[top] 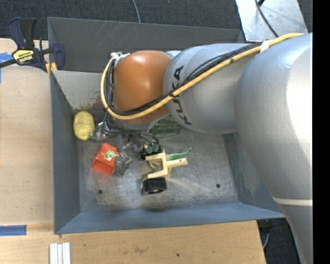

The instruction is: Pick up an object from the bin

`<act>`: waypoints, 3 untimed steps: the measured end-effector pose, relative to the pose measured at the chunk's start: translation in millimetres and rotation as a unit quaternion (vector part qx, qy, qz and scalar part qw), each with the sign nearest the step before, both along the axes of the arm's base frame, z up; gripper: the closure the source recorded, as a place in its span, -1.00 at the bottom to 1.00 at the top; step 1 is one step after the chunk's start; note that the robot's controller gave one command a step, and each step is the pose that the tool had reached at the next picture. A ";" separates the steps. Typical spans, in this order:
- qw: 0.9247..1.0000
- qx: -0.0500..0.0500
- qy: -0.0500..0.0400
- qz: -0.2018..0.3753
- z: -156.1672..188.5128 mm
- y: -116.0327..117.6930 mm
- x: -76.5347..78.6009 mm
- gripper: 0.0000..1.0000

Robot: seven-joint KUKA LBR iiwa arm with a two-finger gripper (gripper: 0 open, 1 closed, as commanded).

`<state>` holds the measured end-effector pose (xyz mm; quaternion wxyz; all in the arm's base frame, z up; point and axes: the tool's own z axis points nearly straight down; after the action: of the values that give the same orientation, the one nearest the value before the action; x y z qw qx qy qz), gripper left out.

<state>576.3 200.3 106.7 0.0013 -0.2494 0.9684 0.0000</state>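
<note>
Hanging low in the grey bin (66,164), the end effector (126,150) sits mid-floor between an orange block (105,160) and a cream toy piece with a black wheel (155,175); whether it is open or closed cannot be told. Centre it on one item before closing, clear of the neighbour.
</note>
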 end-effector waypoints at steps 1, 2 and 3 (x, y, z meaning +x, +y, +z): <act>0.991 0.002 -0.004 0.131 -27.1 -0.2 15.6 1.00; 0.991 0.002 -0.004 0.131 -27.1 -0.3 15.6 1.00; 0.991 0.003 -0.004 0.130 -23.6 -0.2 15.1 1.00</act>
<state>591.4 200.2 83.2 0.0061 -0.3736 0.9276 0.0015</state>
